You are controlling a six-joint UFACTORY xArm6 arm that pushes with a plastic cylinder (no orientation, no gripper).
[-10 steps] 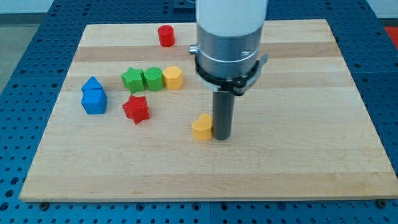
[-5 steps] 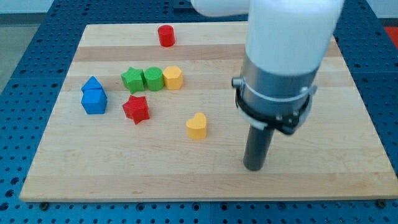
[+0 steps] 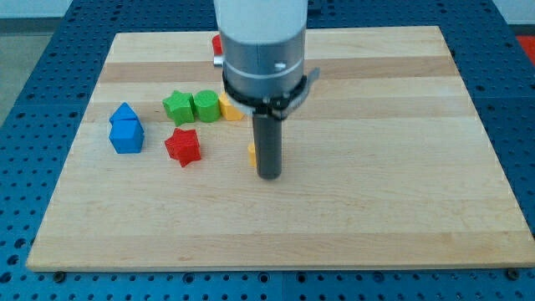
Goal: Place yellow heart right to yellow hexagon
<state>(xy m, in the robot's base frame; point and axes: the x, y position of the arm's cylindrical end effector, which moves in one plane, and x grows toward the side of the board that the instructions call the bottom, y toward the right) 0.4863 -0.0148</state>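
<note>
The yellow heart is almost wholly hidden behind my rod; only a sliver shows at the rod's left edge near the board's middle. My tip rests on the board just below and right of it, touching or nearly so. The yellow hexagon sits up and to the left, partly hidden by the arm's body, at the right end of a row with two green blocks.
A green star-like block and a green block stand left of the hexagon. A red star lies below them. Two blue blocks sit at the view's left. A red cylinder peeks out at the top.
My tip swung from beside the heart out to the lower right, then back left in front of it. The heart slid slightly left and up and is now mostly hidden.
</note>
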